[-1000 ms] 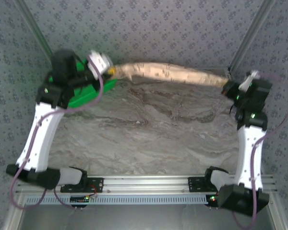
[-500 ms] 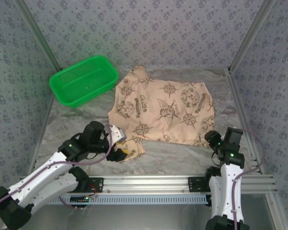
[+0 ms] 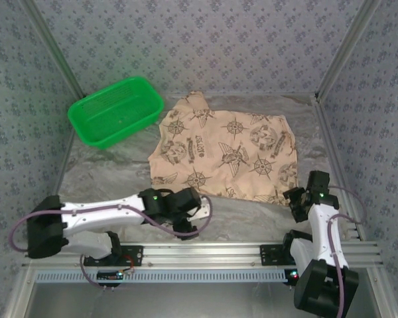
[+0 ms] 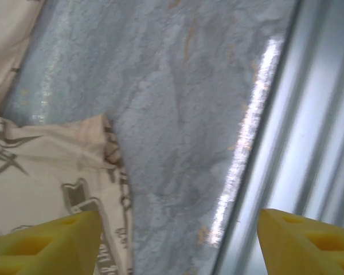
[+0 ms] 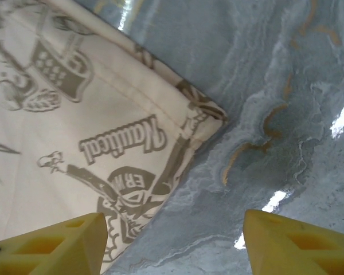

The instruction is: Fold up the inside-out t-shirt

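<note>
T-shirt, print up, spread flat on table right of green basket, apparently smoothed for folding; left gripper and right gripper, both open and empty, poised beside its near sleeve and near hem corner.

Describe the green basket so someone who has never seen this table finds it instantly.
Start at the marbled grey table between the patterned walls and look to its far left corner. There sits a rectangular plastic basket with rounded corners, just left of the spread tan printed t-shirt. It alone is bright green and rigid.
</note>
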Motion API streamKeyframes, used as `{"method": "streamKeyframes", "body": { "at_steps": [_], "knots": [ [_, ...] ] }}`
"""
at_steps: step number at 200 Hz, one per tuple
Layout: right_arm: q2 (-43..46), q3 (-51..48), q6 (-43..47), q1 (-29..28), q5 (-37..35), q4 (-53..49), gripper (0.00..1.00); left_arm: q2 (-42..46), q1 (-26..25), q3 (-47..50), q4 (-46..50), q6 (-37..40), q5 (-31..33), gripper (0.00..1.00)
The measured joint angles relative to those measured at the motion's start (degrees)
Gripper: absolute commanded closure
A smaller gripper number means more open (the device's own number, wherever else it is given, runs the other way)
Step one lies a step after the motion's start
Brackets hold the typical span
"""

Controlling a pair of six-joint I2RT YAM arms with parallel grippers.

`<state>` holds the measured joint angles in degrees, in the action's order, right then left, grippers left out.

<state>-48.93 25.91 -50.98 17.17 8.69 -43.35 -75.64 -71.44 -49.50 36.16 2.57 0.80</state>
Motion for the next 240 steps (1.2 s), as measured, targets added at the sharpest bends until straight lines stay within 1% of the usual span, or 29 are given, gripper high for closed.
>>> {"method": "streamKeyframes", "body": {
  "at_steps": [17, 34, 53, 69, 84, 89, 101, 112, 116, 119, 123, 124, 126, 131, 142, 169, 188, 201, 217, 240],
  "knots": [
    [-3.9, 0.0, -1.4, 0.0, -0.5, 1.8, 0.38, -6.9, 0.0, -4.3, 2.7, 2.6, 4.1, 0.28],
    [-7.2, 0.0, -2.4, 0.1, -1.0, 3.8, 0.39, -11.6, 0.3, -5.3, 4.4, 5.5, 7.4, 0.28],
    [-10.9, 0.7, -2.7, 0.1, -1.4, 4.7, 0.40, -14.4, 1.5, -5.2, 7.8, 7.5, 8.5, 0.29],
    [-13.2, 2.1, -2.9, 0.1, -1.6, 4.1, 0.43, -15.8, 2.8, -5.2, 9.9, 8.4, 8.7, 0.30],
    [-15.1, 2.9, -3.0, 0.0, -2.1, 3.4, 0.47, -17.7, 3.5, -5.2, 11.3, 8.8, 8.6, 0.36],
    [-15.7, 3.2, -3.1, -0.2, -2.3, 3.2, 0.48, -18.6, 3.5, -5.2, 11.7, 9.0, 8.7, 0.39],
    [-17.3, 3.8, -3.5, -0.6, -3.0, 2.6, 0.51, -20.9, 3.7, -5.6, 12.7, 9.6, 7.7, 0.52],
    [-19.1, 4.5, -3.8, -1.0, -3.5, 2.0, 0.59, -22.1, 3.6, -7.0, 13.7, 9.9, 6.8, 0.64],
    [-19.8, 4.9, -4.0, -1.2, -3.8, 1.6, 0.64, -22.4, 3.7, -7.3, 14.3, 10.1, 6.4, 0.69],
    [-20.4, 5.1, -4.1, -1.3, -4.1, 1.4, 0.70, -22.6, 3.8, -7.3, 14.4, 10.3, 5.8, 0.74],
    [-21.2, 5.4, -4.2, -1.5, -4.5, 0.9, 0.81, -22.8, 3.8, -7.4, 14.8, 10.6, 5.2, 0.83],
    [-21.3, 5.4, -4.1, -1.6, -4.5, 0.8, 0.84, -22.9, 3.8, -7.4, 14.7, 10.3, 5.0, 0.85],
    [-21.7, 5.6, -4.5, -1.7, -4.9, 0.5, 0.88, -22.9, 3.9, -7.4, 14.8, 10.7, 4.6, 0.90],
    [-22.6, 6.1, -4.6, -1.9, -5.4, -0.3, 0.94, -22.9, 3.9, -7.6, 15.1, 10.6, 4.1, 1.00],
    [-23.9, 7.0, -5.3, -2.2, -7.1, -2.6, 1.00, -22.9, 4.0, -7.6, 15.5, 11.9, 3.1, 1.00],
    [-25.2, 8.8, -7.0, -3.2, -9.1, -4.5, 1.00, -21.6, 5.0, -7.7, 16.2, 14.8, 3.7, 1.00],
    [-23.1, 8.8, -8.0, -3.9, -12.7, -4.7, 1.00, -17.7, 4.8, -8.2, 19.6, 17.0, 2.0, 1.00],
    [-20.8, 9.1, -8.7, -3.9, -15.4, -6.1, 1.00, -14.3, 3.2, -10.5, 23.9, 18.0, -0.2, 1.00],
    [-17.4, 9.6, -10.1, -3.9, -18.2, -8.7, 1.00, -10.8, -0.1, -14.8, 28.0, 18.0, -3.1, 1.00],
    [-12.9, 10.2, -12.3, -3.9, -20.6, -13.2, 1.00, -10.1, -3.7, -20.3, 33.2, 18.3, -8.4, 1.00]
  ]
}}
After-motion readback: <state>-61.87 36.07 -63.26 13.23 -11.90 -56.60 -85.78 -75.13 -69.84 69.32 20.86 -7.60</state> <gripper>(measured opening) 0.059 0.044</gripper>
